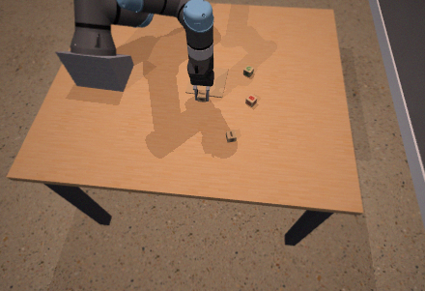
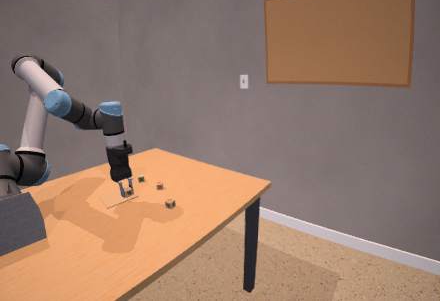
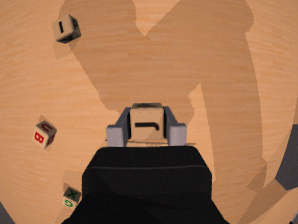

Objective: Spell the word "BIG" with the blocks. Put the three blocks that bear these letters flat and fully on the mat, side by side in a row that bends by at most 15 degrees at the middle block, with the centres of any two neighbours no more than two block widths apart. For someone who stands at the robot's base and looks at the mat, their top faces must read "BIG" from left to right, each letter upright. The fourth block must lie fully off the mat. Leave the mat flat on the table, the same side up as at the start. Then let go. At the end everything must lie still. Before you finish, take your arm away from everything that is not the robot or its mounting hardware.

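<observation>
I see my end effector (image 3: 145,137) partly closed, clamped on a letter block (image 3: 147,125) low over the table, just past the mat's edge. Three other blocks lie apart on the wooden table (image 1: 299,175). Beyond stands a grey wall with a corkboard (image 2: 340,31).

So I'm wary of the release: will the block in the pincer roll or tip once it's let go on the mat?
Probably not. The block is a flat-faced cube, so rolling seems unlikely. The pincer holds it square and low, just past the mat's edge, so it should settle flat. It looks stiff, unlikely to deform.
</observation>
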Action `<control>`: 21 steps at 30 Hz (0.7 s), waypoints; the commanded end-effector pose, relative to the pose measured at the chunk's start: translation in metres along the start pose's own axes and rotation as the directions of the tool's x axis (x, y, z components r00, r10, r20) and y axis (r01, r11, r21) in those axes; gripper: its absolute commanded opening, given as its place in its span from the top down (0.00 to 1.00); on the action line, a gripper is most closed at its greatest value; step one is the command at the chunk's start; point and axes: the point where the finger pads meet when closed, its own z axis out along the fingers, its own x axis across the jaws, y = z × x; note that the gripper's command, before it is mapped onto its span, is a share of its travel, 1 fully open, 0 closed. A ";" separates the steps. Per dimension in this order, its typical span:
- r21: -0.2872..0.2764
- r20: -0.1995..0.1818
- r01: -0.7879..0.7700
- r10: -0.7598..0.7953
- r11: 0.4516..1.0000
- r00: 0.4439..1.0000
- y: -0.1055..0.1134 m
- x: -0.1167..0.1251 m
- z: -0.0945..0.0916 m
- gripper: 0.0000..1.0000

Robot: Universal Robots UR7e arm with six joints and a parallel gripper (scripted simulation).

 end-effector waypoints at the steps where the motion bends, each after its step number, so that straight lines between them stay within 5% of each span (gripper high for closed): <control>1: 0.004 0.005 0.001 -0.001 1.000 1.000 -0.002 -0.002 0.024 0.43; 10: 0.004 0.005 0.000 0.000 1.000 1.000 -0.002 -0.002 0.050 0.43; 21: 0.007 0.008 0.002 -0.002 1.000 1.000 -0.004 -0.004 0.050 0.43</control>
